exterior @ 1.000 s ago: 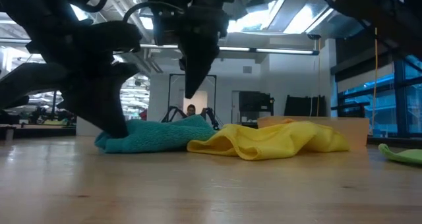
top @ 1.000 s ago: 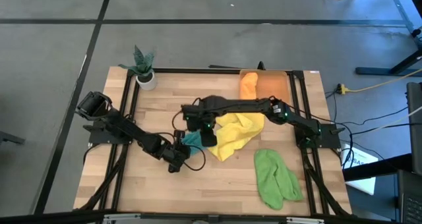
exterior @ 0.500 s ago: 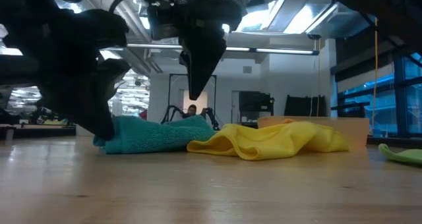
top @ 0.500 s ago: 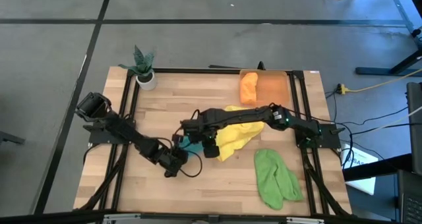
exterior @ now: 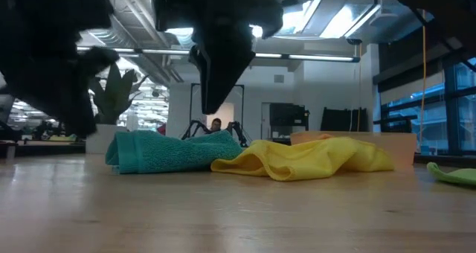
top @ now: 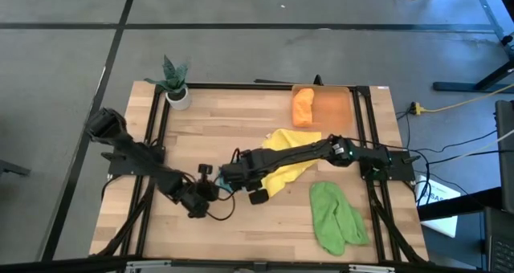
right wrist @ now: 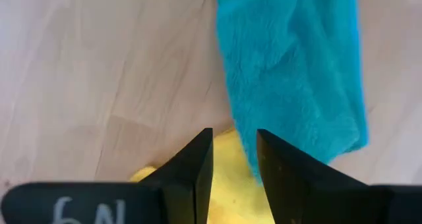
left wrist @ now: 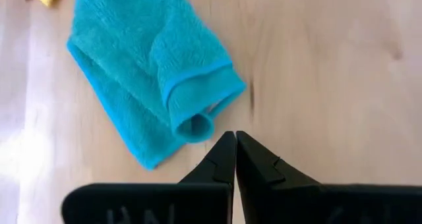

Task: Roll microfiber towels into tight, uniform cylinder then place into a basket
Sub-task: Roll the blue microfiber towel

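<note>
Table [top: 193, 128] first: yellow towel [top: 285, 148] sprawls under the right arm, green towel [top: 336, 217] well off beside it, orange towel [top: 302, 104] in the basket [top: 333, 106]. Teal towel [left wrist: 151, 72], loosely folded, lies just ahead of the left gripper [left wrist: 235, 151], clenched and empty. Right gripper [right wrist: 234, 155] hovers parted over the teal/yellow edge, holding nothing.

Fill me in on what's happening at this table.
Two robot arms are rolling towels. The teal towel lies loosely rolled on the table, held by neither. The left gripper is shut beside it; the right gripper hangs slightly parted above it. An orange towel is in the basket; yellow and green wait.
</note>
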You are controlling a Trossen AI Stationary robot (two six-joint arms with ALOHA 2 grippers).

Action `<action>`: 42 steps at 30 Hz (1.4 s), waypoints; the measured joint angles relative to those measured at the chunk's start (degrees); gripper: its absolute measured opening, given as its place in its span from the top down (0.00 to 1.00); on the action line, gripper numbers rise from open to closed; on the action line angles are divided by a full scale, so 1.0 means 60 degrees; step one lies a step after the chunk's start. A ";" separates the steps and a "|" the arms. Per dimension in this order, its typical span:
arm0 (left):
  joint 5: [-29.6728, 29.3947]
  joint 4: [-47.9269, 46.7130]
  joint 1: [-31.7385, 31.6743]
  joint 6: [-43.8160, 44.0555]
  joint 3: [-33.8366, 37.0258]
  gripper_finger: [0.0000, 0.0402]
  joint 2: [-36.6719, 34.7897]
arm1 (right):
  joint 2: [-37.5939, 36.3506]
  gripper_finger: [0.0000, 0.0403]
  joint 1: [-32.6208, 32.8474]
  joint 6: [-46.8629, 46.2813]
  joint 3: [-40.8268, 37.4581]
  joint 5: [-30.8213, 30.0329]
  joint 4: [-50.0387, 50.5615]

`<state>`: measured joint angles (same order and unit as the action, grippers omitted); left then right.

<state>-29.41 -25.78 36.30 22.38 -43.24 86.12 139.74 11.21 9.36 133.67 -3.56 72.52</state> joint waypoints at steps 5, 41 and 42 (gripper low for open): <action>-0.0042 -0.0914 0.0586 0.0845 0.0000 0.99 -0.0895 | -0.0021 0.71 0.0125 0.0064 0.0015 -0.0327 -0.0473; -0.0674 -0.3698 0.1907 0.2502 -0.0002 0.99 -0.2006 | 0.0910 0.71 0.0666 0.0465 0.0020 -0.2099 -0.1147; -0.0674 -0.3695 0.1907 0.2502 -0.0004 0.99 -0.2006 | 0.0942 0.71 0.0669 0.0437 0.0021 -0.2169 -0.1161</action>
<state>-33.45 -47.95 47.75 37.39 -43.27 74.08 145.39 15.23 11.98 133.79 -16.58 65.56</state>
